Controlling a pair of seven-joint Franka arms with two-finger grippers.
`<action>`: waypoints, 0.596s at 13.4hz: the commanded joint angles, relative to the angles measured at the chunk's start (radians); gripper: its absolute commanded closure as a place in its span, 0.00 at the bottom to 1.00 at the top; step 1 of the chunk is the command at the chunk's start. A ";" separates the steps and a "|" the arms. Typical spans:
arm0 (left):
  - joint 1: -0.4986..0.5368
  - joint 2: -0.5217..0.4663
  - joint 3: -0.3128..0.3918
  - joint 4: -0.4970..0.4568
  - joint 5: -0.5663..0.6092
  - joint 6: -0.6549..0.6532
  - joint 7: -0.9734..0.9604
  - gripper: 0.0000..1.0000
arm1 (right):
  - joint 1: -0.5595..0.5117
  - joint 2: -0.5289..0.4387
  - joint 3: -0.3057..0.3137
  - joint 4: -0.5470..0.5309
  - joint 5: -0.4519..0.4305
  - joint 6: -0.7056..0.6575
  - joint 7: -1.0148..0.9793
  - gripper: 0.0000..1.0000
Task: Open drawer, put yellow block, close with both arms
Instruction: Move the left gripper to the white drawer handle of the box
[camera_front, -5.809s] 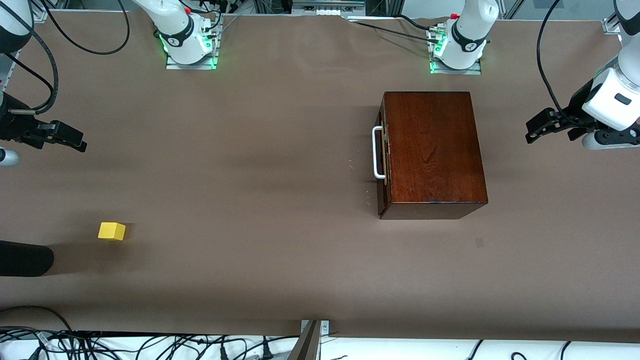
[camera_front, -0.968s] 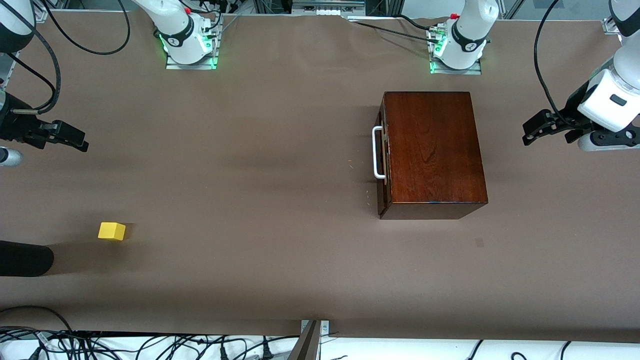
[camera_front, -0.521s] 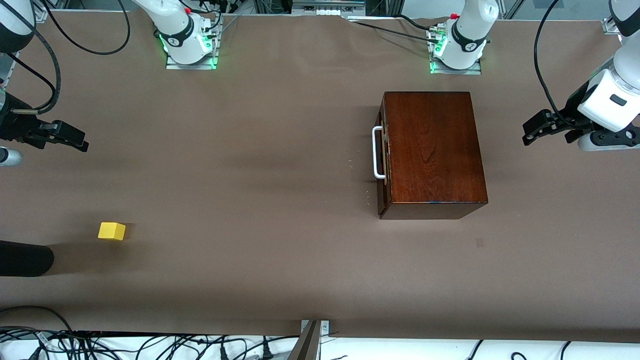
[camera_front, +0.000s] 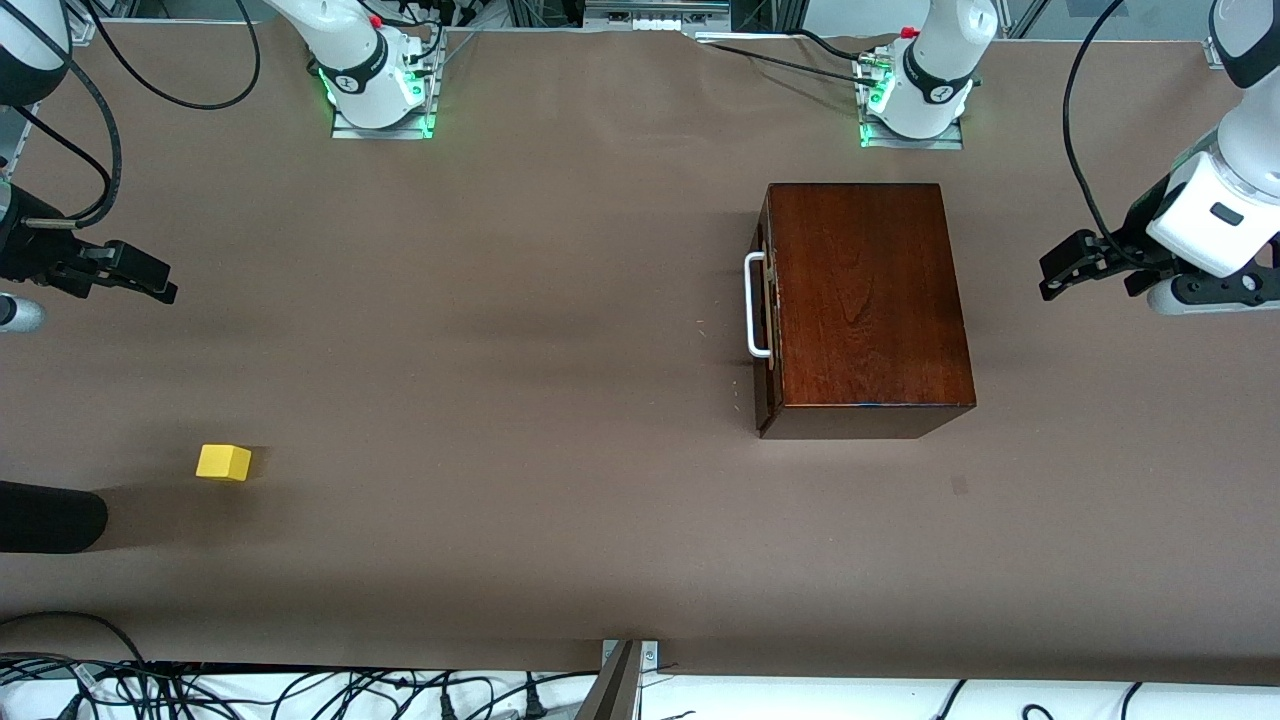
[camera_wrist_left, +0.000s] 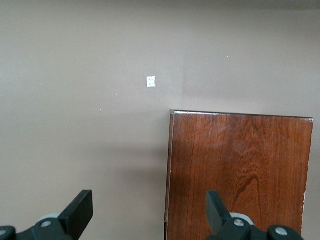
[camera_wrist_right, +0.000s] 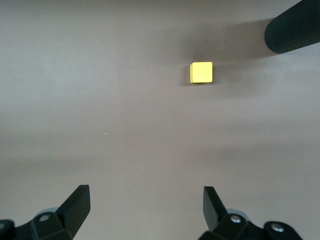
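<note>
The dark mahogany box (camera_front: 865, 305) stands toward the left arm's end of the table, its drawer pushed in, with the white bar handle (camera_front: 755, 305) facing the right arm's end. The yellow block (camera_front: 223, 462) lies on the table toward the right arm's end, nearer the front camera. My left gripper (camera_front: 1060, 270) hangs open in the air beside the box at the table's end; its wrist view shows the box top (camera_wrist_left: 240, 175) under one finger. My right gripper (camera_front: 150, 280) is open above the table's other end, with the block (camera_wrist_right: 201, 72) ahead of it in its wrist view.
A black cylinder (camera_front: 50, 516) juts in from the table's edge beside the yellow block. The arm bases (camera_front: 378, 85) (camera_front: 915, 95) stand along the edge farthest from the front camera. Cables lie past the nearest edge.
The left arm has shifted a little toward the box, its gripper still open. The right arm, the block and the box have not moved.
</note>
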 joint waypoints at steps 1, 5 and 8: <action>-0.005 0.038 -0.004 0.049 -0.009 -0.011 0.010 0.00 | 0.003 -0.013 -0.005 0.006 0.017 -0.014 0.005 0.00; -0.014 0.056 -0.035 0.052 -0.005 -0.011 0.016 0.00 | 0.003 -0.013 -0.005 0.006 0.017 -0.014 0.006 0.00; -0.073 0.112 -0.055 0.136 -0.007 -0.081 0.002 0.00 | 0.003 -0.013 -0.005 0.006 0.017 -0.014 0.006 0.00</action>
